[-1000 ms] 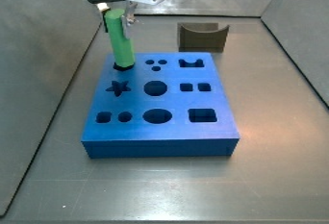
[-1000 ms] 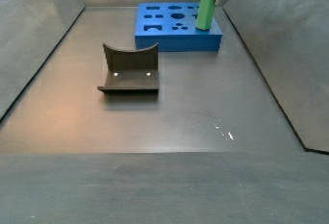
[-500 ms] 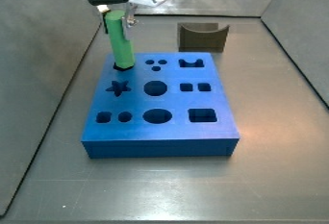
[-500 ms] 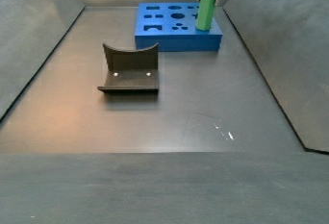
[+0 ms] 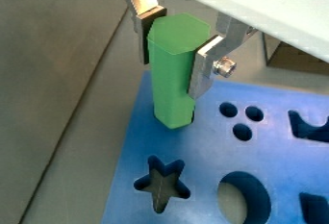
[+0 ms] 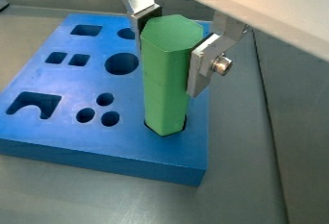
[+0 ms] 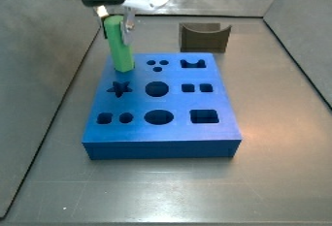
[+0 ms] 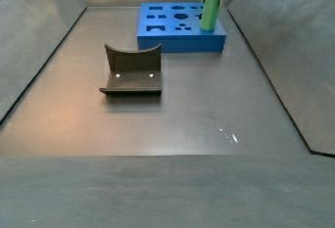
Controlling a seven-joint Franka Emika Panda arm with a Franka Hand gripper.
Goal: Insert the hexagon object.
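The gripper [image 5: 178, 37] hangs over a corner of the blue block [image 7: 169, 123], its silver fingers [image 6: 206, 62] clamped on the upper part of the hexagon object [image 5: 172, 69] — the green peg stands upright between them, its lower end at the block's top face just beside the star-shaped hole [image 5: 160, 182]. In both wrist views the peg's bottom seems to sit at or just inside an opening near the block's edge, though the peg itself hides that hole, so how deep it has gone cannot be told. In a side view the peg [image 8: 210, 11] rises from the block's corner, well apart from the dark grey block with a curved notch [image 8: 131, 71] lying on the floor. The main risk, as I judge it, is a mismatch of the flats: if the peg's six faces are turned slightly off the hole's, pressing down would jam it on the rim or tilt it in the pads. A small lean could also wedge the peg part-way — and letting go then would leave it proud or let it topple toward the block's edge.
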